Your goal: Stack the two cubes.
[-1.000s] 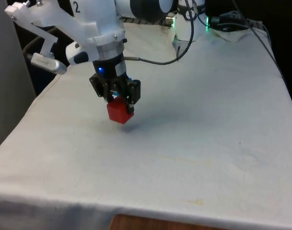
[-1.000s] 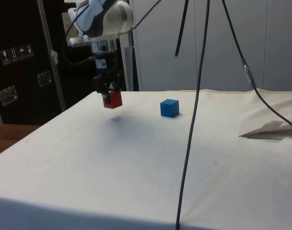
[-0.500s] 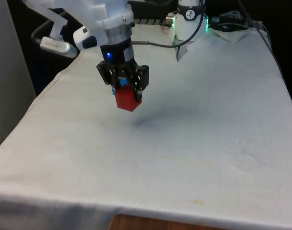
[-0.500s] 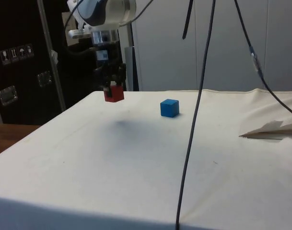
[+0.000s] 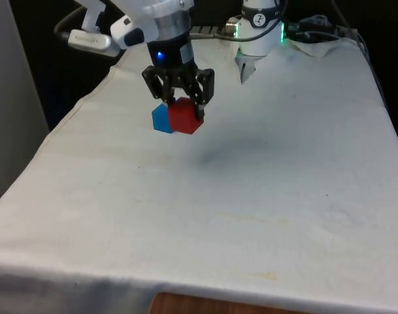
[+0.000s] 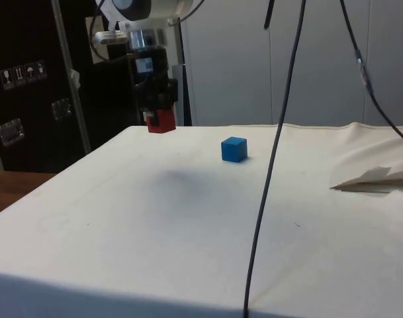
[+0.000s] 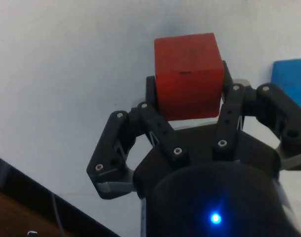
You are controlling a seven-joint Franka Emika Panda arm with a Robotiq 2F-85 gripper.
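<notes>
gripper point(image 5: 183, 110) clamped on red cube point(image 5: 185, 118), held in the air above the surface point(image 5: 264, 196), not touching it; blue cube point(image 6: 233, 149) sits on the cloth, apart in side view; front view shows it just behind red, partly hidden

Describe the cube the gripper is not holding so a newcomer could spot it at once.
On the white cloth, look past the raised gripper with its red cube. The blue cube sits alone on the cloth, untouched; it is the one resting on the table rather than in the air.
</notes>
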